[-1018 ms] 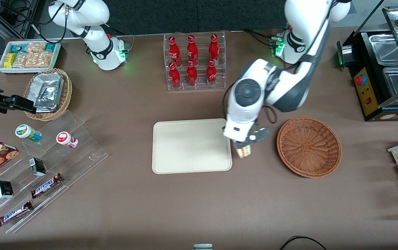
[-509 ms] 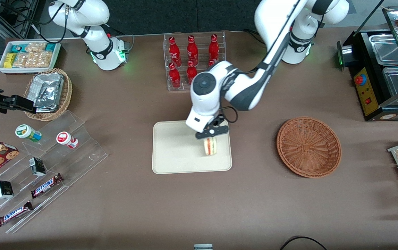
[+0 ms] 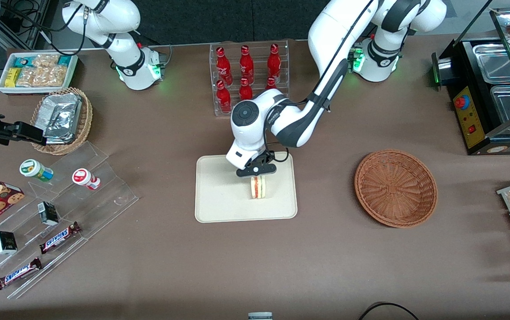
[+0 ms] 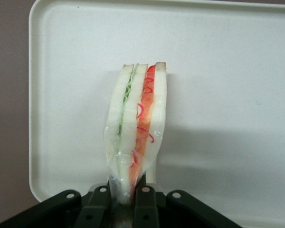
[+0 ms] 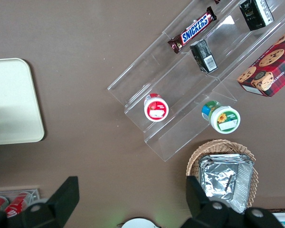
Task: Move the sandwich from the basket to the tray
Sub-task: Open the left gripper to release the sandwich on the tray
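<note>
The sandwich (image 3: pixel 258 188) hung edge-down over the tray (image 3: pixel 219 195), its red and green filling layers facing up toward the wrist camera, and the gripper (image 3: pixel 257 170) was closed tight on its wrapped upper corner, the two fingers (image 4: pixel 143 205) pinching the plastic and bread between them. In the front view the sandwich sat near the tray's middle, slightly right of centre, inside the rim; whether its lower edge already touched the tray surface could not be told.

By my reading the carry was done: the basket (image 3: pixel 395 188), well apart at three o'clock from the tray toward the working arm's end of the table, held nothing. What was left was to lower if needed, open the fingers and lift away. The wedge looked soft and narrow on its edge, so it might tip flat on release, which would do no harm here.

Nothing stood in the way on the tray itself. At twelve o'clock from the tray, farther from the front camera, stood a clear rack of red bottles (image 3: pixel 246 78), partly hidden by the arm; a rising wrist should mind it. At nine o'clock, toward the parked arm's end, lay the acrylic display steps (image 3: pixel 81 195) with candy bars (image 3: pixel 59 238) and small jars (image 3: pixel 37 170), and a tan basket of foil packs (image 3: pixel 61 119) at ten o'clock.
</note>
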### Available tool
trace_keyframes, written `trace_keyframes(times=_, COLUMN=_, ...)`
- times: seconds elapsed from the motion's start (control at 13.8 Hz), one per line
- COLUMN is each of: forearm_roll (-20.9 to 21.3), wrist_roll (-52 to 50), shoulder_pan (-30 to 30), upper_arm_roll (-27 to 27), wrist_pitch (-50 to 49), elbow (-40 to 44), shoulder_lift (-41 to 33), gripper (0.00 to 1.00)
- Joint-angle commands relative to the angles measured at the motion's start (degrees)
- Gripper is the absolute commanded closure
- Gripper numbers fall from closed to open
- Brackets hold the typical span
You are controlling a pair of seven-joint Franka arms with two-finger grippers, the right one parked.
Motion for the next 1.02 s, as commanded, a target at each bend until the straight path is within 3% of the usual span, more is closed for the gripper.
trace_keyframes(times=0.0, forearm_roll=1.94, wrist_roll=-0.21, shoulder_pan=-1.23, upper_arm_roll=0.78, wrist_pitch=1.66, elbow=2.69, shoulder_lift=2.53, gripper=1.00)
trace_keyframes(times=0.07, forearm_roll=2.03, wrist_roll=-0.21, shoulder_pan=-1.23, upper_arm_roll=0.78, wrist_pitch=2.11, elbow=3.30, shoulder_lift=3.14, gripper=1.00)
trace_keyframes(times=0.15, forearm_roll=2.03, wrist_roll=-0.30, shoulder_pan=-1.23, upper_arm_roll=0.78, wrist_pitch=2.20, elbow=3.31, shoulder_lift=3.32, gripper=0.90)
trace_keyframes(times=0.29, forearm_roll=1.94, wrist_roll=-0.04, shoulder_pan=-1.06, upper_arm_roll=0.78, wrist_pitch=2.20, elbow=3.31, shoulder_lift=3.32, gripper=0.00)
trace_keyframes(times=0.58, forearm_roll=1.59, wrist_roll=-0.74, shoulder_pan=-0.70, upper_arm_roll=0.96, wrist_pitch=1.59, elbow=3.31, shoulder_lift=0.61, gripper=0.00)
trace_keyframes(times=0.95, forearm_roll=0.97, wrist_roll=-4.78, shoulder_pan=3.68, upper_arm_roll=1.66, wrist_pitch=-9.37, elbow=3.13, shoulder_lift=-11.59, gripper=0.00)
